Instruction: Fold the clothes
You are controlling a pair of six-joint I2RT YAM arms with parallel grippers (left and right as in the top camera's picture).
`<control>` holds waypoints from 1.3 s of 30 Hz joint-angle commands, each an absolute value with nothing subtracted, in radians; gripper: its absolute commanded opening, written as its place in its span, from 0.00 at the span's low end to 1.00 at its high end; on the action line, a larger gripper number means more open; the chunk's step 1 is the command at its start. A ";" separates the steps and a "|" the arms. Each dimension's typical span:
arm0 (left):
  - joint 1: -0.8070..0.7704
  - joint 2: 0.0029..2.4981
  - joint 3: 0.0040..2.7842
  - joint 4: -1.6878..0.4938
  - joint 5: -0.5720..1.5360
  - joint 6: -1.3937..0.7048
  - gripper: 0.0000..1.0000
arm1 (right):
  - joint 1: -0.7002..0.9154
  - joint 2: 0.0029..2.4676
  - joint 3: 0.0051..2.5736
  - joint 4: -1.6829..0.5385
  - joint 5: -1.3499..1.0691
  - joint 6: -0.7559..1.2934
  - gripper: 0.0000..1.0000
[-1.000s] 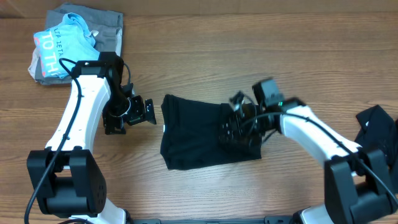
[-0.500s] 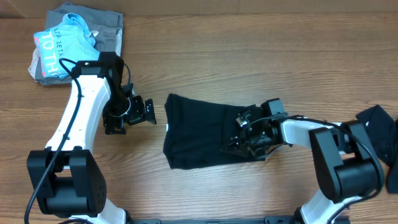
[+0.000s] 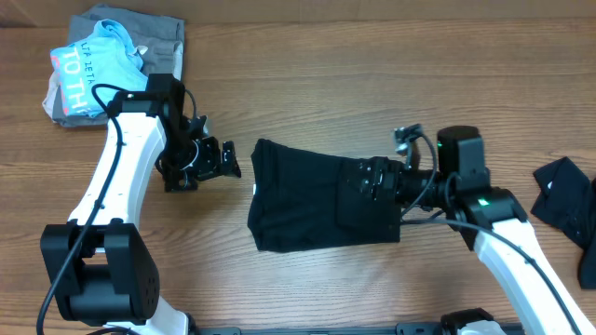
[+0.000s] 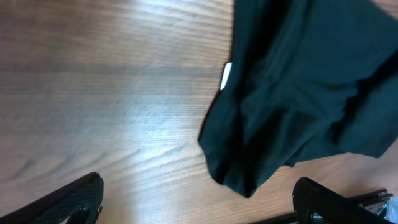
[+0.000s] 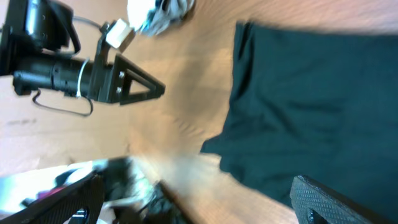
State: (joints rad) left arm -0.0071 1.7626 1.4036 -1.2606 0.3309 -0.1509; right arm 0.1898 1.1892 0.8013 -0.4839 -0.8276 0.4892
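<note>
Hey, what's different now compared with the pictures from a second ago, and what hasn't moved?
The right gripper, earlier pressed down on the right part of the folded black garment, has let go and lifted, jaws open. That garment slid slightly toward the right arm's side. The left gripper shifted a little up the table, open and empty as before. The light blue shirt, grey garment and second black garment stayed put.

A light blue shirt (image 3: 98, 63) with pink-white lettering lies crumpled on a folded grey garment (image 3: 166, 39). Both sit at the wooden tabletop's (image 3: 372, 74) far left corner.
</note>
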 commanded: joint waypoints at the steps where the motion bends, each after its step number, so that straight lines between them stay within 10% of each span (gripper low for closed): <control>1: -0.015 1.752 1.343 -1.196 0.388 -0.089 1.00 | 0.189 1.163 0.814 -0.496 -0.562 0.503 1.00; 13: -0.014 1.768 1.041 -0.773 0.659 -0.055 0.98 | 0.189 1.253 0.813 -0.477 -0.305 0.501 1.00; 39: -0.103 2.053 1.032 -0.761 0.778 -0.012 0.93 | 0.189 1.263 0.813 -0.451 -0.297 0.498 1.00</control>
State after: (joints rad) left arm -0.0639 1.9797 1.0725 -0.7628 0.9302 -0.0223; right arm 0.1905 1.2652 0.8024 -0.4622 -0.3065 0.4969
